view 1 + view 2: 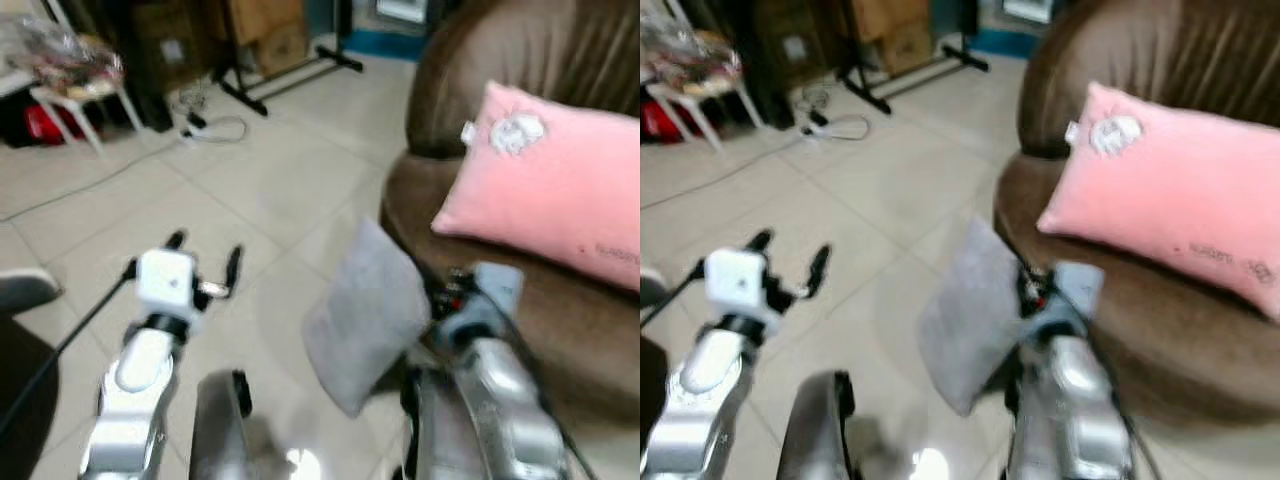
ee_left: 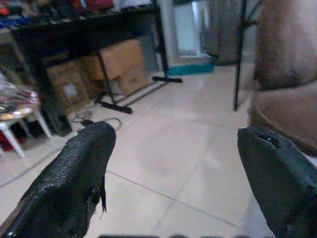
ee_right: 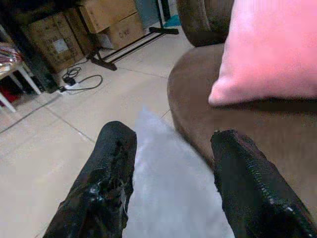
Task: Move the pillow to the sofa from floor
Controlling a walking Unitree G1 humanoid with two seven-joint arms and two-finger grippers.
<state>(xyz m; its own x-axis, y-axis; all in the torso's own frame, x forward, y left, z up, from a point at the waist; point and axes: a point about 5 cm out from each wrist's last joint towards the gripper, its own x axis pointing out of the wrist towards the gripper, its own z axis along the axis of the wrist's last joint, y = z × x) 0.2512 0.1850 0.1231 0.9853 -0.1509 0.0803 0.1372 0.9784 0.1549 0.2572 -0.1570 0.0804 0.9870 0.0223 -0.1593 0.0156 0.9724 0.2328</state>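
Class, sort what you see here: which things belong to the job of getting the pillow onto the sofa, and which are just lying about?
Belongs to the job:
grey pillow
brown sofa
right gripper, fingers either side of the pillow
left gripper, open over the floor

Just lying about:
pink cushion on the sofa
cardboard boxes
cable
white stool

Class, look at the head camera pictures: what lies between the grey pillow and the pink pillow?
In the left eye view, the right gripper and the brown sofa's front seat edge separate the grey pillow from the pink pillow.
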